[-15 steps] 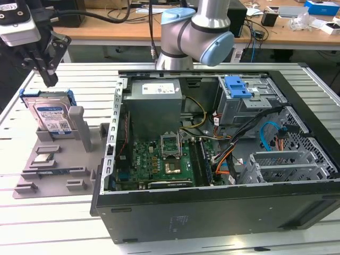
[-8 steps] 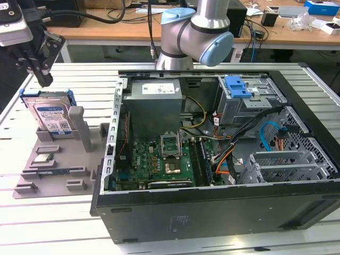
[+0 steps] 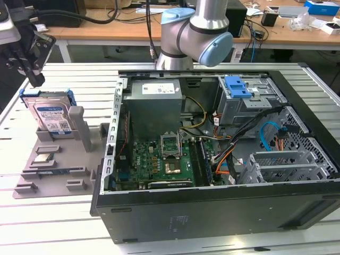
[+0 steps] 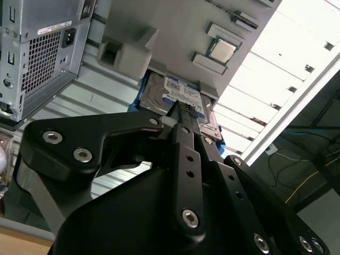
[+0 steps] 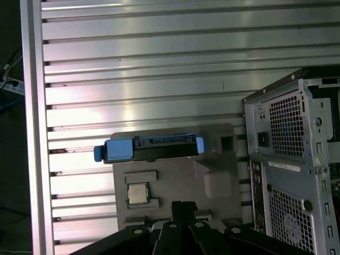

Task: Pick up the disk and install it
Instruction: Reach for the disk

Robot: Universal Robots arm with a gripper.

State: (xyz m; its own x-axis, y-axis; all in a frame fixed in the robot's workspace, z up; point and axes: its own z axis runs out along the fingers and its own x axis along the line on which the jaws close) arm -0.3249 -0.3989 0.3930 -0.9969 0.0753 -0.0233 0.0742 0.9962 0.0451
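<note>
As the disk [image 3: 52, 114] stands upright, the closed gripper [image 3: 36, 81] hovers above, apart.

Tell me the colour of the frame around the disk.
Bright blue. The frame shows best in the first wrist view.

I work in a robotics lab or electronics workshop, not a home. My arm [image 3: 196, 32] rises at the far edge of a table [image 3: 53, 228] made of ribbed aluminium slats. On it lies an open computer case [image 3: 212, 212], its board and wiring bare. Beside that, a grey holder [image 3: 58, 170] keeps the disk [image 3: 50, 114] and 1 chip [image 3: 43, 158] in fitted slots. Behind stand wooden desks [image 3: 127, 31] strewn with cords [image 3: 95, 18] and boxes [image 3: 321, 7].
</note>
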